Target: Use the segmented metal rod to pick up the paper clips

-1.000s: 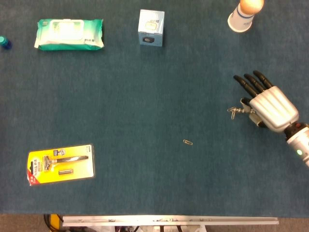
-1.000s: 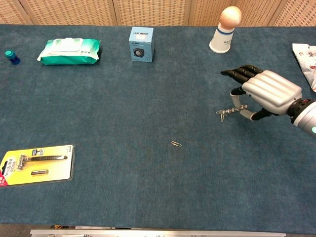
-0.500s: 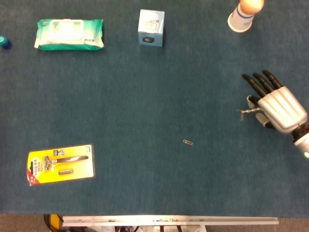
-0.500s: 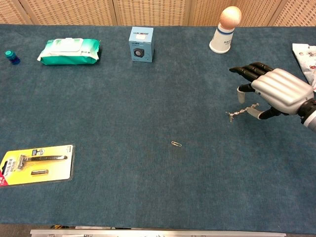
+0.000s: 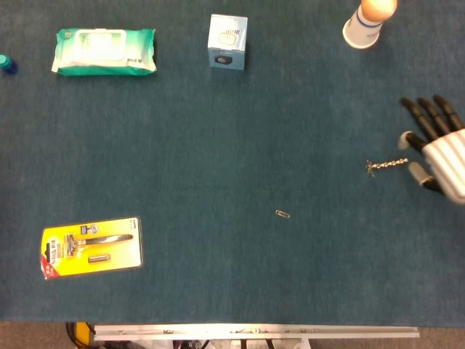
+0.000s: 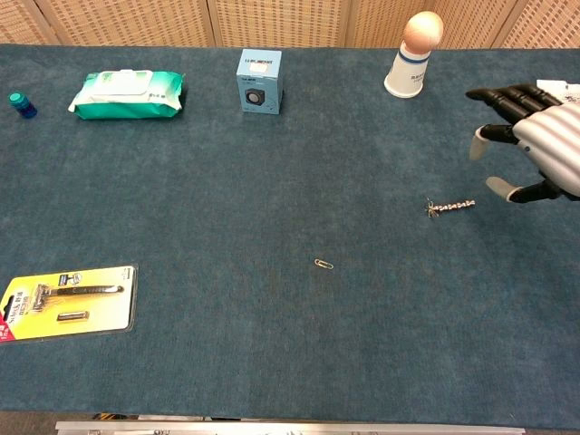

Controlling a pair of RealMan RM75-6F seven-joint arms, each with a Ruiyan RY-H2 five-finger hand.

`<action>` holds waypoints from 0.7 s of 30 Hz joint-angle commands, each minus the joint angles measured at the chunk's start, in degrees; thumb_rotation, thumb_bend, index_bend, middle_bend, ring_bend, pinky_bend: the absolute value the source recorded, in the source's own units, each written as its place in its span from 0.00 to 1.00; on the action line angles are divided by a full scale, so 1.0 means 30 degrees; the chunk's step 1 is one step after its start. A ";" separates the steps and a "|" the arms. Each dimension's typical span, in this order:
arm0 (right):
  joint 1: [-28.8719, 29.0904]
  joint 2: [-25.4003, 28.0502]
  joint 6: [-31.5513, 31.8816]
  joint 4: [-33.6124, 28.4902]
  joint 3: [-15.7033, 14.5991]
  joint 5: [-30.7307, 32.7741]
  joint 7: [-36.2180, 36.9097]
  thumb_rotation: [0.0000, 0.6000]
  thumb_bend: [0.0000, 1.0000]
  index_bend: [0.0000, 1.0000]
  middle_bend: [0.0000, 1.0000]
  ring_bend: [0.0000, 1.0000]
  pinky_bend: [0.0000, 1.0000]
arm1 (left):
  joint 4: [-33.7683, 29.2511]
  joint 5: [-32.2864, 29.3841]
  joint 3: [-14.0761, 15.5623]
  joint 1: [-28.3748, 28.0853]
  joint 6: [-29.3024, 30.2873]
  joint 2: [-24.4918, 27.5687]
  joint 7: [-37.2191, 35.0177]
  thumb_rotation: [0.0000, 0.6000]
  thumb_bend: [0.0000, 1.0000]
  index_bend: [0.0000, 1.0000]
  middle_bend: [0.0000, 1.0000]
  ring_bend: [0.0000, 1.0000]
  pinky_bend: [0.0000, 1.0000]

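Observation:
The segmented metal rod (image 5: 385,166) (image 6: 451,207) lies on the blue table cloth at the right, with paper clips bunched at its left end. A single paper clip (image 5: 282,214) (image 6: 323,264) lies loose near the table's middle. My right hand (image 5: 440,153) (image 6: 536,145) is at the right edge, just right of the rod and apart from it, fingers spread and holding nothing. My left hand is in neither view.
A wet wipes pack (image 5: 104,51) and a small blue box (image 5: 227,41) sit at the back. A white cup with an orange ball (image 5: 369,22) stands back right. A yellow razor pack (image 5: 91,247) lies front left; a small blue bottle (image 6: 23,104) far left.
My right hand has carried the rod to the right, let it go onto the cloth, and drawn away to the right edge with fingers spread.

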 commanded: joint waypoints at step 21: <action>-0.5242 0.1500 0.7233 0.0205 0.0141 -0.0654 0.4895 1.00 0.28 0.44 0.05 0.00 0.01 | -0.0382 0.1743 0.1236 -0.0804 -0.1316 -0.1082 0.2168 1.00 0.25 0.55 0.46 0.38 0.61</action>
